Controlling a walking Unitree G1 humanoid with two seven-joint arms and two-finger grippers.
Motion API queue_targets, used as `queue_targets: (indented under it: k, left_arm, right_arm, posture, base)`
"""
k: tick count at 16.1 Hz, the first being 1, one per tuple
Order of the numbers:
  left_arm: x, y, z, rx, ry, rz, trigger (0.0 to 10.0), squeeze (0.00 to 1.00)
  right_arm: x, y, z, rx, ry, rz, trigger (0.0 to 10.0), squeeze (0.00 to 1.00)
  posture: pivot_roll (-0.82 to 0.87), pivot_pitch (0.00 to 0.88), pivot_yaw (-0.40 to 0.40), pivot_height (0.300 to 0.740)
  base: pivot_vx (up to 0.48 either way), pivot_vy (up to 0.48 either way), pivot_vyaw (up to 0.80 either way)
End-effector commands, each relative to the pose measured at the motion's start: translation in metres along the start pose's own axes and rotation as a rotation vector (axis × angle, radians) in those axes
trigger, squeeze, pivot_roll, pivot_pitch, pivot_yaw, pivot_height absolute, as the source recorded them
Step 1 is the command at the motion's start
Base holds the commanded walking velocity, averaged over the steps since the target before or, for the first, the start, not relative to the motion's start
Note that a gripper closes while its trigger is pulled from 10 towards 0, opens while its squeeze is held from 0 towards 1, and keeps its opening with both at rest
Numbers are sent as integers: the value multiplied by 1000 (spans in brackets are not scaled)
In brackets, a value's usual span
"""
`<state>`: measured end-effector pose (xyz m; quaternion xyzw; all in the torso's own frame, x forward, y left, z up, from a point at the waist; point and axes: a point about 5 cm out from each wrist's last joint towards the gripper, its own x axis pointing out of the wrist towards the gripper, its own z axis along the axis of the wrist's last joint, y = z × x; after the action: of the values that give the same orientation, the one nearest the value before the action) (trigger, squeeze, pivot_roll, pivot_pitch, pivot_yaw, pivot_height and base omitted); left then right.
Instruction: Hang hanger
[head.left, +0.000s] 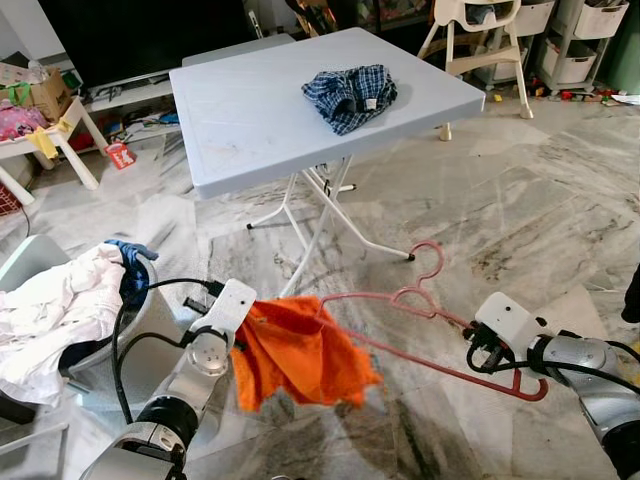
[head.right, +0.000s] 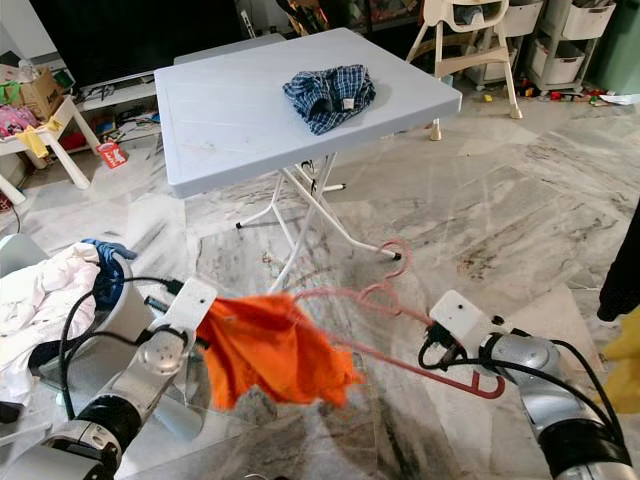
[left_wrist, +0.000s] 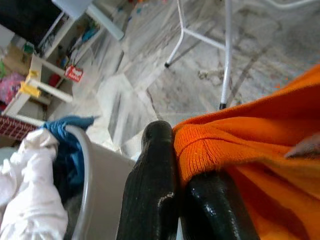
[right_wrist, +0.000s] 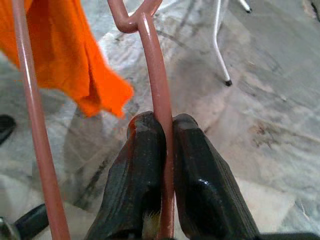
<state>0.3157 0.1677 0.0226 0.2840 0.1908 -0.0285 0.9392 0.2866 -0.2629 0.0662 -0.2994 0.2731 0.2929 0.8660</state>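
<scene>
**Both claws clamped, hanger and cloth held above the floor**

Leftmost, a laundry basket (head.left: 150, 320) sits heaped with a white garment (head.left: 55, 305) and a blue one (head.left: 130, 265). Just beside it the left claw (left_wrist: 175, 165) is closed on the folded edge of an orange cloth (head.left: 300, 350); the wrist view shows its two black fingers (left_wrist: 152, 190) pressed together with the orange hem pinched between them. The cloth hangs from that grip and drapes over the left end of a pink hanger (head.left: 420, 300), which lies roughly level in the air between the two arms, its hook pointing away from the robot toward the legs of the tabletop.

At the hanger's right end the right claw (right_wrist: 167, 145) is shut on the pink bar, the rod running straight between the two fingertips (right_wrist: 142, 150). A second bar of the hanger passes beside the claw without touching it, and the orange cloth hangs near the far end of that bar.

Beyond the arms stands a pale blue folding tabletop (head.left: 250, 110) on white legs, well apart from the hanger, with a crumpled blue plaid garment (head.left: 348, 95) lying on it. Farther right, a white high chair (head.left: 480, 45) stands by the wall.
</scene>
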Motion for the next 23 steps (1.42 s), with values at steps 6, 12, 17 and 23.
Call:
queue_targets:
  k: [6, 12, 17, 23]
  left_arm:
    - [-1, -3, -2, -33, 5, 36, 10000, 0]
    - [-3, -11, -3, -30, -2, -6, 10000, 0]
    - [-10, -22, -24, -23, 80, -80, 10000, 0]
    - [-7, -41, 2, -70, 2, -165, 10000, 0]
  right_arm:
    - [-8, 14, 8, -99, -48, 195, 10000, 0]
    - [-9, -27, 0, -40, 74, -145, 10000, 0]
    - [-18, -69, 17, 32, 15, -513, 10000, 0]
    - [-13, -73, 31, 106, -79, -571, 10000, 0]
  posture:
    - [-165, 0, 125, 740]
    - [-166, 0, 131, 740]
    - [-160, 0, 137, 740]
    - [-159, 0, 140, 740]
  base:
    - [0, 0, 0]
    - [0, 0, 0]
    - [0, 0, 0]
    - [0, 0, 0]
